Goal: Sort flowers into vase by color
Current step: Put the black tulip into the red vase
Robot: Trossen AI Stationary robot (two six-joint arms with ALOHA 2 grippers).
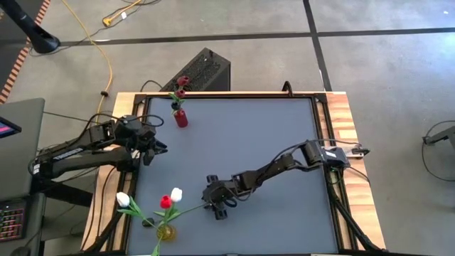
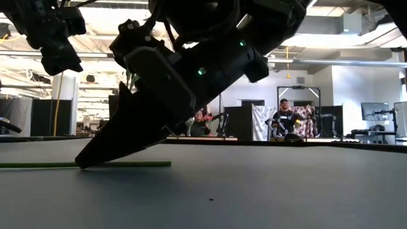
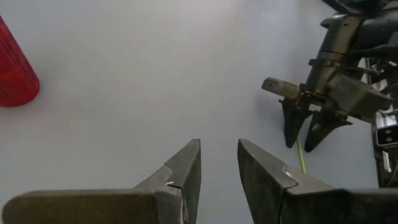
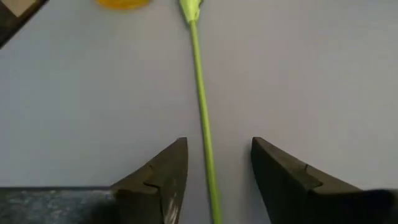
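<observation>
A flower's thin green stem (image 4: 200,93) lies flat on the grey table, running from my right gripper (image 1: 217,208) toward a yellow vase (image 1: 166,231) at the near left. My right gripper (image 4: 217,146) is open, its fingers low at the table (image 2: 86,162) on either side of the stem. A red head (image 1: 166,202) and two white heads (image 1: 176,194) (image 1: 123,199) show by the yellow vase; I cannot tell which one this stem bears. A red vase (image 1: 180,117) at the far left holds dark red flowers (image 1: 182,82). My left gripper (image 1: 158,151) waits open above the table's left side.
The table's wooden border (image 1: 341,128) frames the grey mat. A black box (image 1: 202,71) sits beyond the far edge. The mat between the red vase and my right arm (image 1: 284,163) is bare. People and equipment show far off in the room (image 2: 286,121).
</observation>
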